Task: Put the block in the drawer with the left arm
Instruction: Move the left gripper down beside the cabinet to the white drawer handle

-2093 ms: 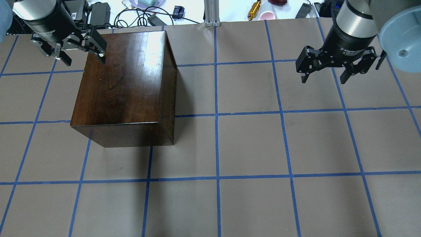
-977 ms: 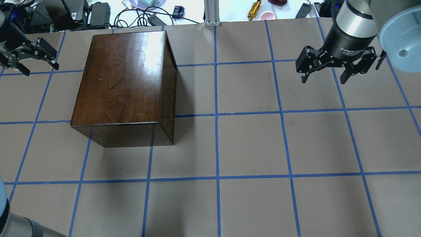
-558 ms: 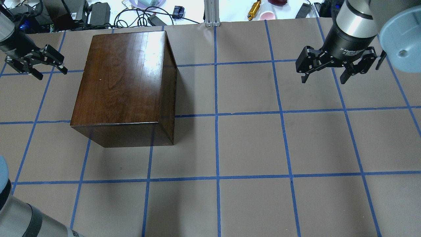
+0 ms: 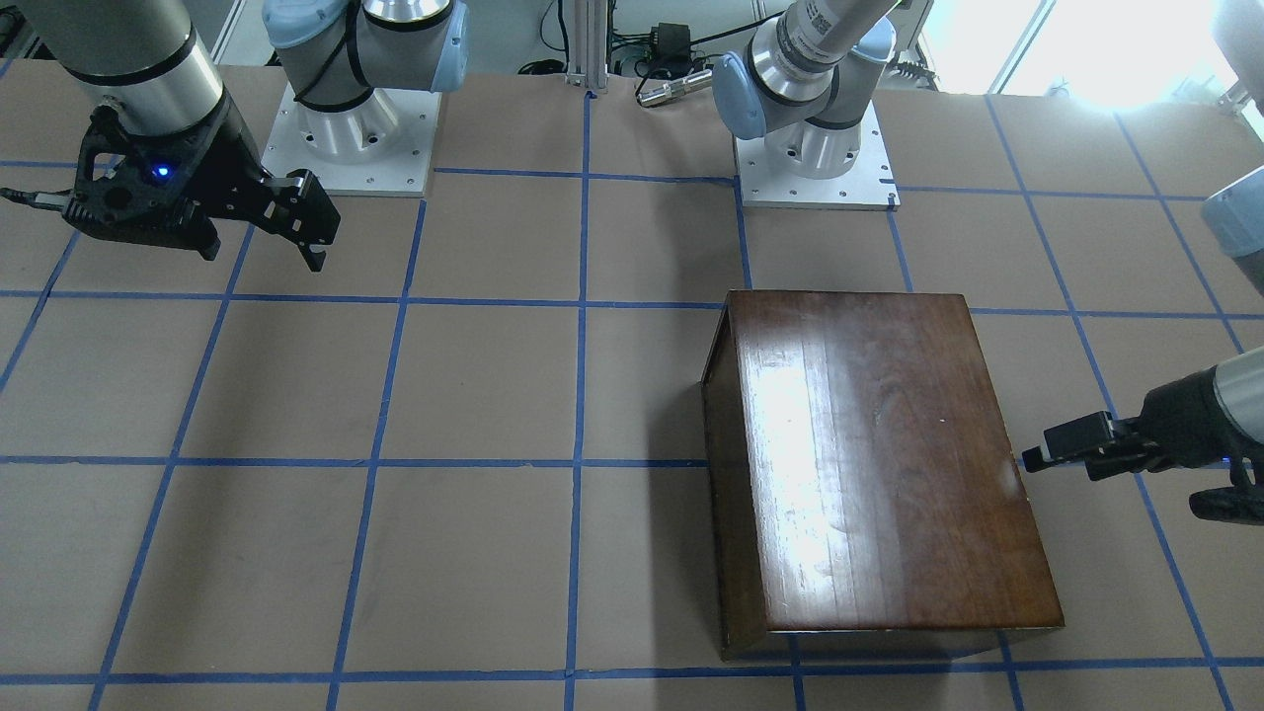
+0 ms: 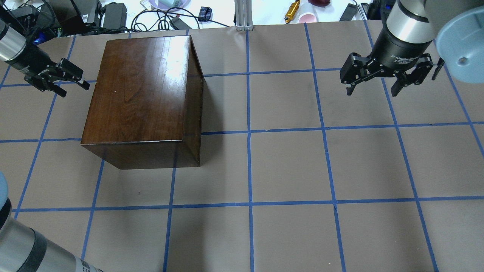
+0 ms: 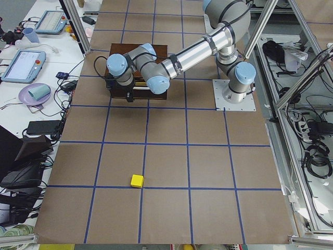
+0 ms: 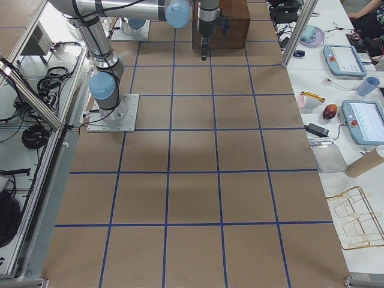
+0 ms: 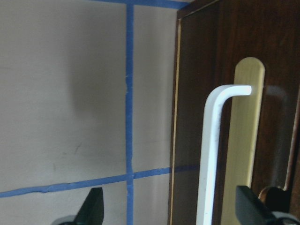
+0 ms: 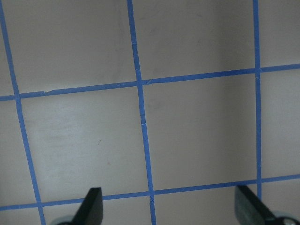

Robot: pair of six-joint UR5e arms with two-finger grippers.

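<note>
Block: small bright yellow cube [image 6: 137, 180] lay on brown paper-covered table [image 5: 287, 166], well apart from cabinet.
Left claw: black two-finger left gripper [image 5: 73, 89] was spread wide, empty, just beside drawer; contact unclear.
Drawer: dark brown drawer front [image 8: 197, 70] sat closed in glossy dark-brown wooden cabinet [image 5: 143, 94]; silvery handle [image 8: 211, 154] lay between left fingertips [image 8: 93, 208].
Right claw: black right gripper [image 5: 372, 90] was spread wide, empty, above table.

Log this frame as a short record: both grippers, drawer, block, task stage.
left gripper: open, at the drawer side of the cabinet, handle lined up between its fingers, not gripped
right gripper: open, above bare table, holding nothing
drawer: shut
block: on the table, far from the cabinet, untouched
stage: drawer not yet opened
</note>
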